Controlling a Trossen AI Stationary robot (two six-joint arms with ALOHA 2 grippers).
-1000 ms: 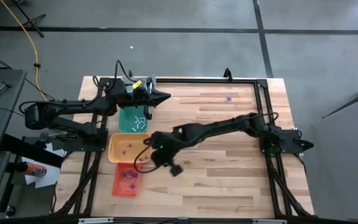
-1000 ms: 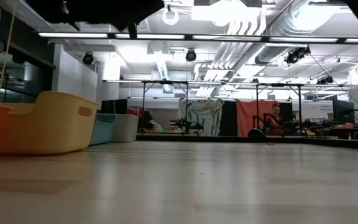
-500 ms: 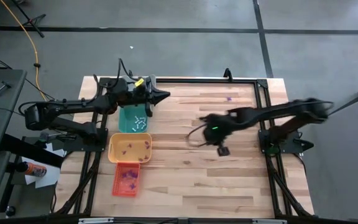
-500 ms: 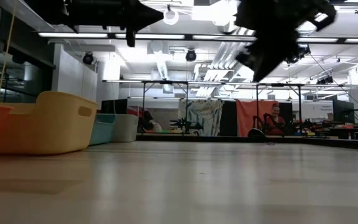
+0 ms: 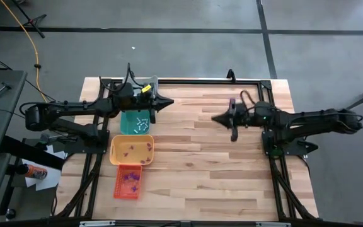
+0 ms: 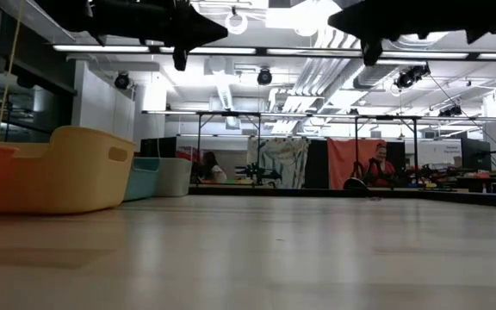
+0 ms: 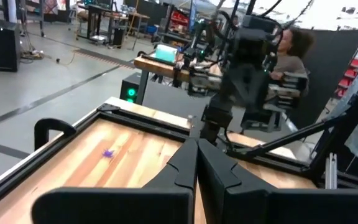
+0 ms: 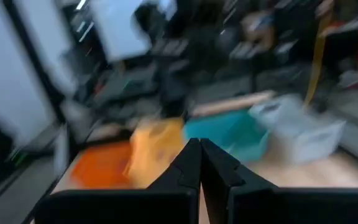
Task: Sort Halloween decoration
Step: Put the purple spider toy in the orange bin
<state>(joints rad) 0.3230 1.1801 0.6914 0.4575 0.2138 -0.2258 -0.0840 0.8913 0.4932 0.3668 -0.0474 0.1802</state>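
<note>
High view first: we find no brand, label or writing that we can read on anything. We count four rectangular trays in a line down the left side of the wooden table (image 5: 194, 164): a grey tray (image 5: 151, 82) at the far edge, a teal tray (image 5: 135, 121), a yellow tray (image 5: 132, 149) and an orange tray (image 5: 128, 183) nearest the front edge. We count two arms.

The left gripper (image 5: 167, 101) hangs above the table just beside the teal and grey trays, tip toward the table's middle; the left wrist view shows its fingers (image 7: 182, 168) pressed together with nothing between them. The right gripper (image 5: 216, 118) is held above the right half of the table, pointing toward the left arm, well apart from every tray. The right wrist view shows its fingers (image 8: 194, 165) closed against each other, empty. In the low view both grippers hang high over the bare tabletop.

The Halloween decoration is spread over several places. Whitish trinkets (image 5: 138, 123) lie in the teal tray, purple trinkets (image 5: 131, 149) in the yellow tray, and more purple pieces (image 5: 130, 180) in the orange tray; they are too small for us to count. One loose purple trinket (image 5: 232, 99) lies on the bare wood near the far edge, just beyond the right gripper; the left wrist view shows it too (image 7: 108, 152).

A person (image 6: 381, 161) sits in the room behind the table.
</note>
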